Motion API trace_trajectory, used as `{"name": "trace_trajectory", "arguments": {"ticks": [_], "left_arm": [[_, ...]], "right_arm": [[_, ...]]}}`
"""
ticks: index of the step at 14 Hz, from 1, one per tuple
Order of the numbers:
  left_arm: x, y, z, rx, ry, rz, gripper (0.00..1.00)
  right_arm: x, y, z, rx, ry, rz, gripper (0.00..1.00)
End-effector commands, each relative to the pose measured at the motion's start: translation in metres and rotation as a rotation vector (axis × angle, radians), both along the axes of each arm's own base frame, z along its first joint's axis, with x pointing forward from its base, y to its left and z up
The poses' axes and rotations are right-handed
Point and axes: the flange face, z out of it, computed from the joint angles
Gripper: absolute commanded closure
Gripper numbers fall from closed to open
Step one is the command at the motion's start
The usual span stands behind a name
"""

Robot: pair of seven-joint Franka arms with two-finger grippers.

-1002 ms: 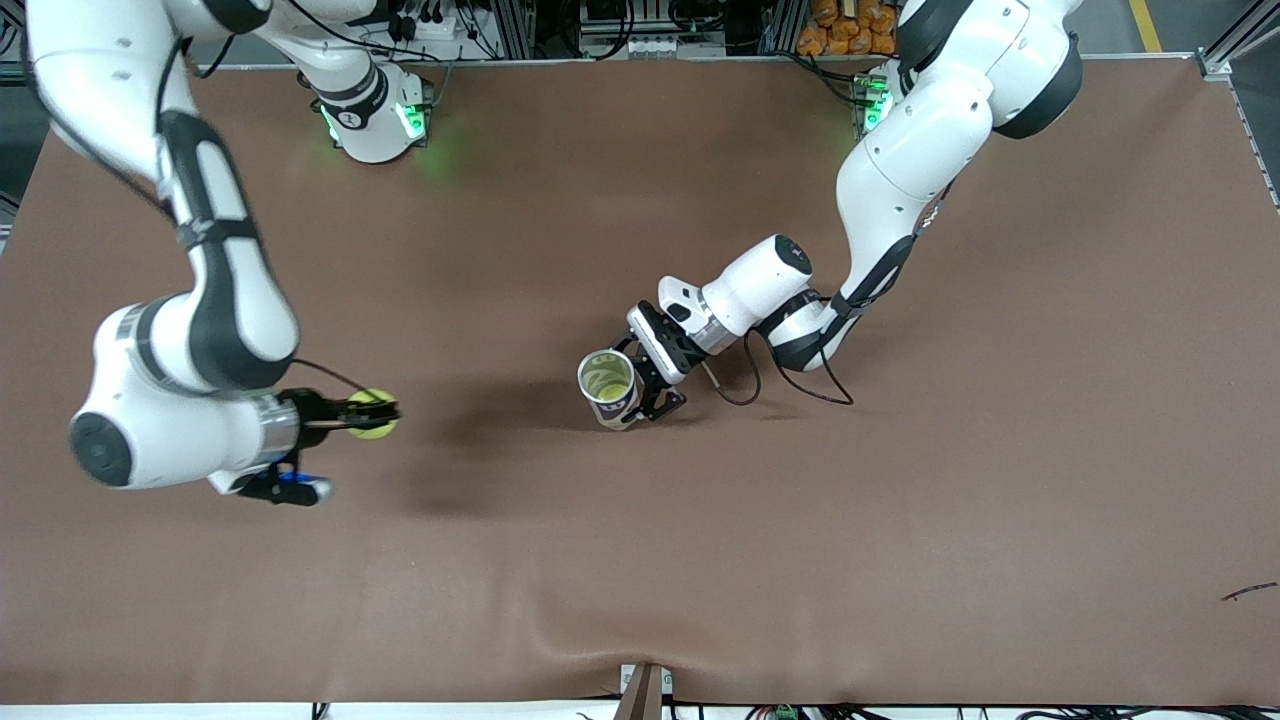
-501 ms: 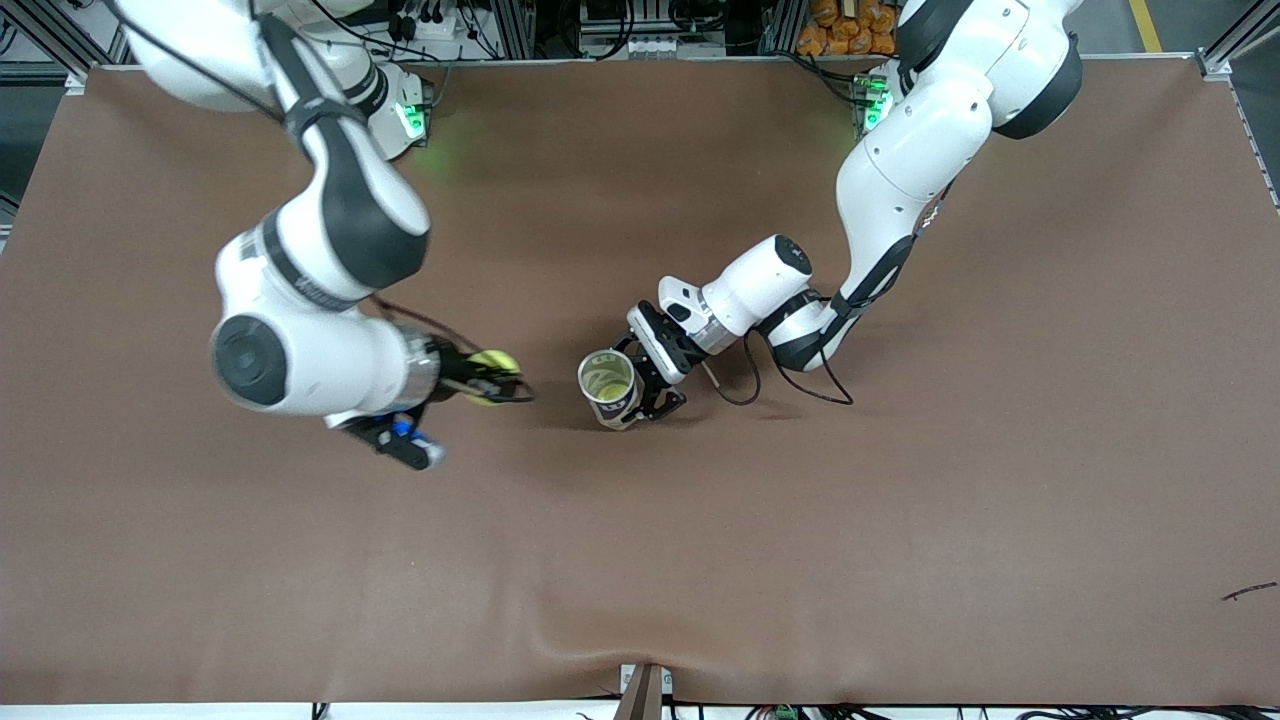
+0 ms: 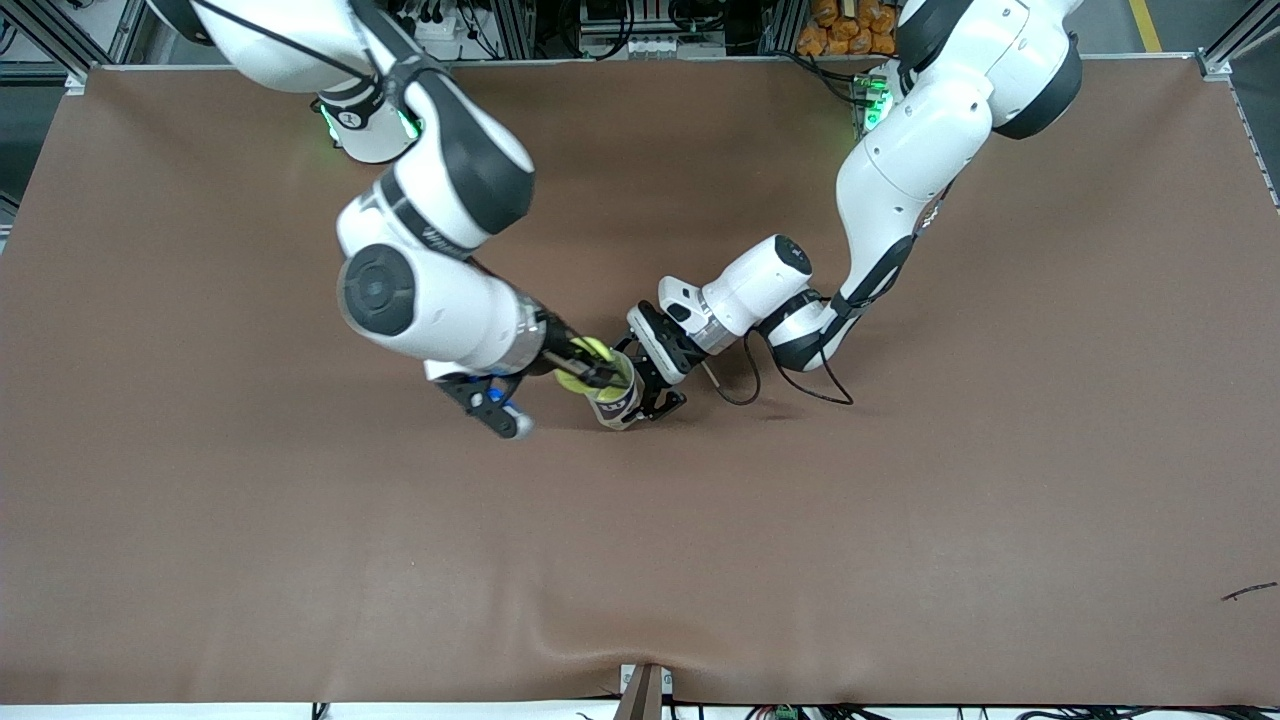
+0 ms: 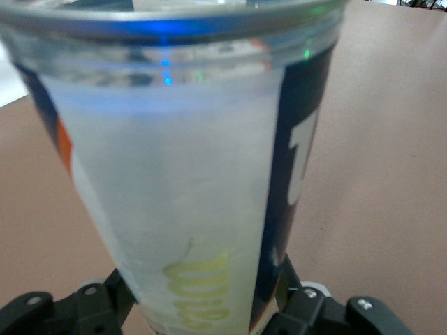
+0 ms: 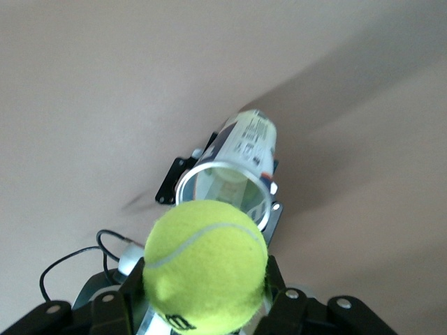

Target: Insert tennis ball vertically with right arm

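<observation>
Right gripper (image 3: 590,366): black two-finger type, clamped on a fuzzy yellow-green tennis ball (image 5: 206,264), poised over the open mouth of a clear plastic ball canister with a dark printed label (image 5: 237,167). Canister: stands upright on the brown table (image 3: 900,520) near its middle. Left gripper (image 3: 655,385): low at the table, fingers (image 4: 328,314) closed around the canister's base. Right arm (image 3: 420,270): white with black joints, reaching in from its base.

Yellow-green tennis ball (image 5: 207,264); clear, navy-labelled can (image 4: 188,167); brown table (image 3: 900,520).
</observation>
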Motion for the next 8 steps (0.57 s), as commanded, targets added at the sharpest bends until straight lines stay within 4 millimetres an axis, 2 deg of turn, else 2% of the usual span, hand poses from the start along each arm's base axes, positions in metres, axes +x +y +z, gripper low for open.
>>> {"name": "trace_trajectory", "arguments": {"ticks": [1, 4, 7, 8], "left_arm": [[0.0, -0.002, 0.001, -0.007, -0.018, -0.021, 0.2], [0.0, -0.002, 0.001, -0.009, -0.02, -0.021, 0.2], [-0.001, -0.002, 0.0, -0.008, -0.018, -0.022, 0.2], [-0.001, -0.002, -0.001, -0.008, -0.017, -0.022, 0.2]], "right_arm": [[0.002, 0.002, -0.006, -0.023, -0.005, -0.012, 0.6], [-0.01, 0.018, -0.022, -0.068, -0.007, 0.028, 0.59], [-0.009, 0.017, -0.031, -0.099, -0.017, 0.038, 0.58], [-0.009, 0.017, -0.031, -0.099, -0.017, 0.038, 0.47]]}}
